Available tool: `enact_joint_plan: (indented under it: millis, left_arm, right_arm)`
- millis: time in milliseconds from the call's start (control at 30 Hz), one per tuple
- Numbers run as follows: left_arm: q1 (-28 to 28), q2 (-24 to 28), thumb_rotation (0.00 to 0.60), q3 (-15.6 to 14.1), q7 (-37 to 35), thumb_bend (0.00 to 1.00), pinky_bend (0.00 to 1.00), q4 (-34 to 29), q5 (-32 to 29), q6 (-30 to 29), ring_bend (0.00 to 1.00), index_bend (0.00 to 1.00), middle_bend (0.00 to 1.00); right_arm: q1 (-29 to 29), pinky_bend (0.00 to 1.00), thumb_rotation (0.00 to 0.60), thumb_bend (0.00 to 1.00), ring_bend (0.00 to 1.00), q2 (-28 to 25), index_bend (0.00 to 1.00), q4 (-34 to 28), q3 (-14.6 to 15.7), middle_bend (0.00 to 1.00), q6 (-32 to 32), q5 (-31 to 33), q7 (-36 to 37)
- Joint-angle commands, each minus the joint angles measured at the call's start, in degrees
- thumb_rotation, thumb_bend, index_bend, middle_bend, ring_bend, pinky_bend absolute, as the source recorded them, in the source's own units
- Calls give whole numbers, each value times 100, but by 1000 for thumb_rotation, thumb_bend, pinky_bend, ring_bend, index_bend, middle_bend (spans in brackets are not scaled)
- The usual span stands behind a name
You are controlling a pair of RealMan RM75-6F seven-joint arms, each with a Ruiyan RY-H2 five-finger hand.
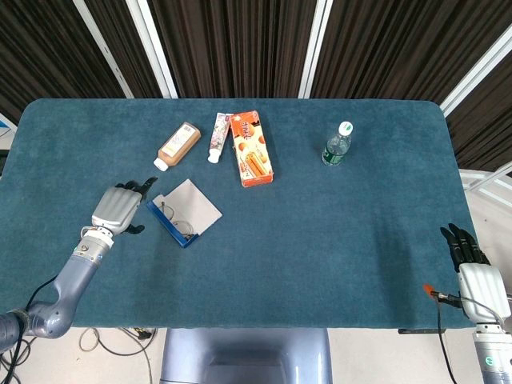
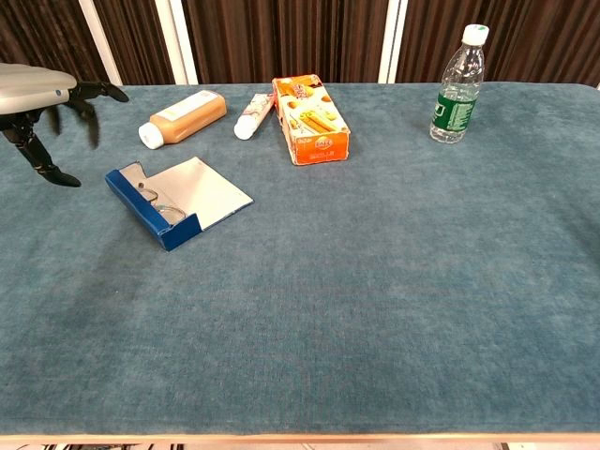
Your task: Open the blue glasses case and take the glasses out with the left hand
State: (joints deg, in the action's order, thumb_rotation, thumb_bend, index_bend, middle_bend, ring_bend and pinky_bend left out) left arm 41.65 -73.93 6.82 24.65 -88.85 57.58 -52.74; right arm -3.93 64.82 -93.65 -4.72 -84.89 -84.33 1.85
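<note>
Blue glasses case [image 1: 184, 214] lies open on the teal counter [image 1: 336, 232], lid flap folded flat toward the right, blue tray on the left. Glasses [image 1: 174, 223] are in the tray; thin wire frame visible in both views.

Left robot hand [image 1: 117, 208] is beside the case on its left, not touching it, raised above the counter, fingers spread, holding nothing. In chest view it sits at the left frame edge [image 2: 37, 103], dark fingertips pointing down.

Right robot hand [image 1: 474, 270] is at the near right corner, well apart from everything, fingers straight and close together, empty.

Behind the case: brown bottle [image 1: 178, 146] lying down, tube [image 1: 218, 137], orange snack box [image 1: 252, 148]. Green-labelled water bottle [image 1: 338, 145] stands upright further right.
</note>
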Motion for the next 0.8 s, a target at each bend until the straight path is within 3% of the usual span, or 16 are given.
enact_joint_plan:
  millis: [33, 167, 400, 800]
  left_arm:
    - [106, 29, 600, -78, 162, 148, 809, 84, -97, 232, 662, 95, 830]
    - [323, -12, 600, -224, 557, 169, 870, 227, -483, 653, 727, 92, 899]
    - [680, -271, 600, -437, 1295, 344, 887, 353, -1202, 889, 752, 88, 929]
    - [933, -489, 600, -602, 1688, 380, 890, 359, -1873, 774, 755, 108, 932]
  right_arm:
    - [-1, 228, 600, 216, 0, 3, 0, 0, -2, 0, 3, 5, -5]
    - [-1, 229, 600, 217, 0, 0, 0, -3, -3, 0, 8, 13, -2]
    - [-1, 229, 600, 217, 0, -9, 0, -4, -4, 0, 22, 27, 28]
    - [1, 229, 600, 218, 0, -24, 0, -5, 1, 0, 21, 13, 60]
